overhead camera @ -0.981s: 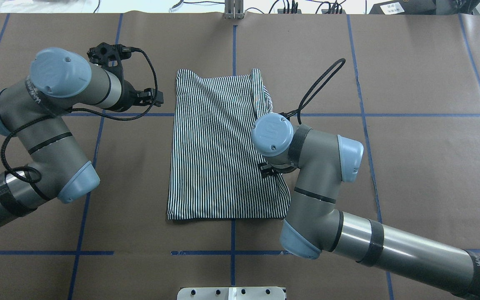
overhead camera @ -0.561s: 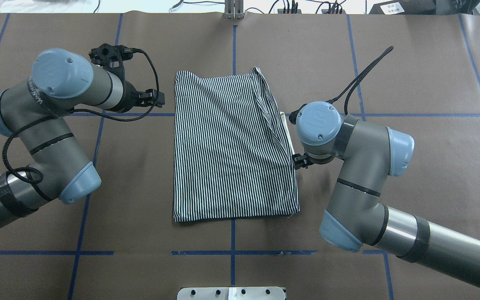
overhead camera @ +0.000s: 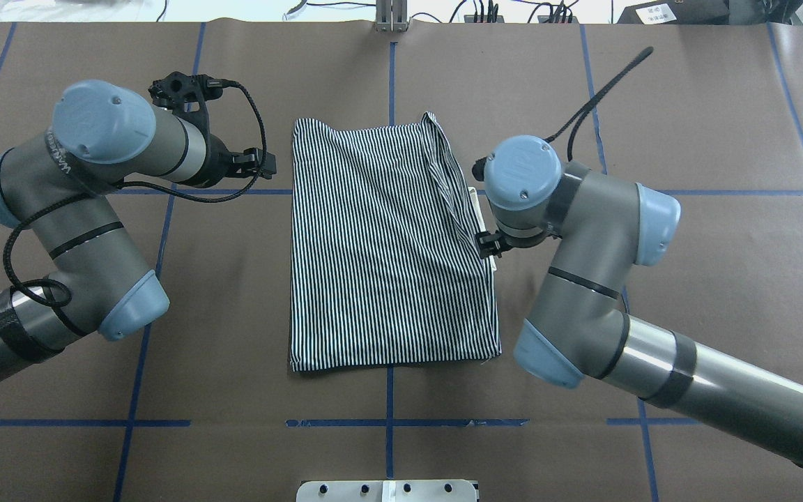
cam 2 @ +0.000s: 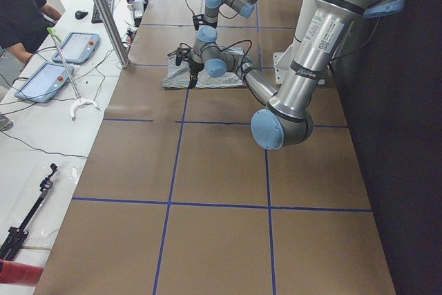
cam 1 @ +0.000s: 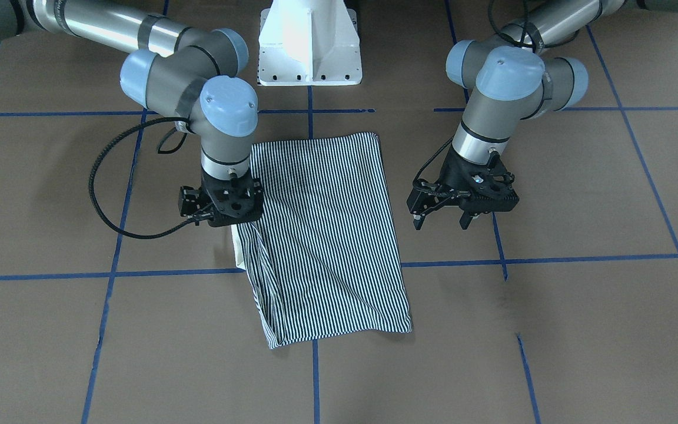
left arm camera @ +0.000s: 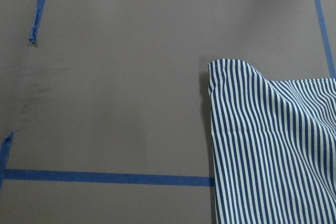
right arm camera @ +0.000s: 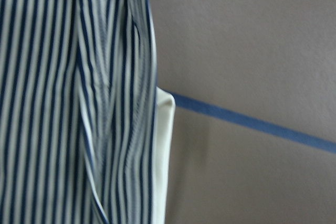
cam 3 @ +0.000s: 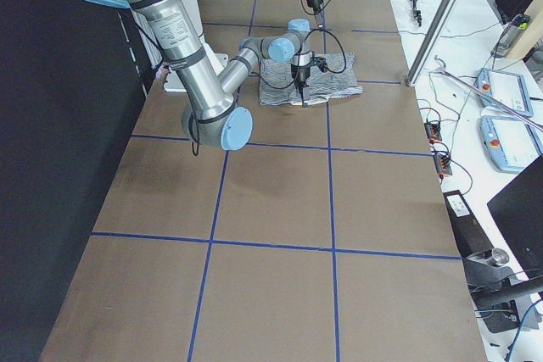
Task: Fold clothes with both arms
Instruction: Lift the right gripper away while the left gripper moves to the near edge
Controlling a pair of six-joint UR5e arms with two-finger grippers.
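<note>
The striped clothes [overhead camera: 387,244] lie folded into a flat rectangle in the middle of the table, also seen in the front view [cam 1: 327,235]. A cream collar [overhead camera: 475,202] pokes out of the rectangle's right edge, close up in the right wrist view [right arm camera: 163,150]. My right gripper [cam 1: 221,224] hovers over that edge, jaws apart, with no cloth in them. My left gripper [cam 1: 440,222] stands open and empty over bare table off the shirt's left side. The left wrist view shows only a striped far corner [left arm camera: 273,150].
Brown paper with blue tape lines [overhead camera: 199,192] covers the table. The white pedestal base [cam 1: 309,47] stands at the robot's side. A side bench with tablets [cam 2: 45,77] and a person [cam 2: 21,12] lies beyond the table's far edge.
My right gripper went from over the shirt's right part out to its right edge, drawing that edge rightward, then moved farther along it. The left arm has hardly moved.
</note>
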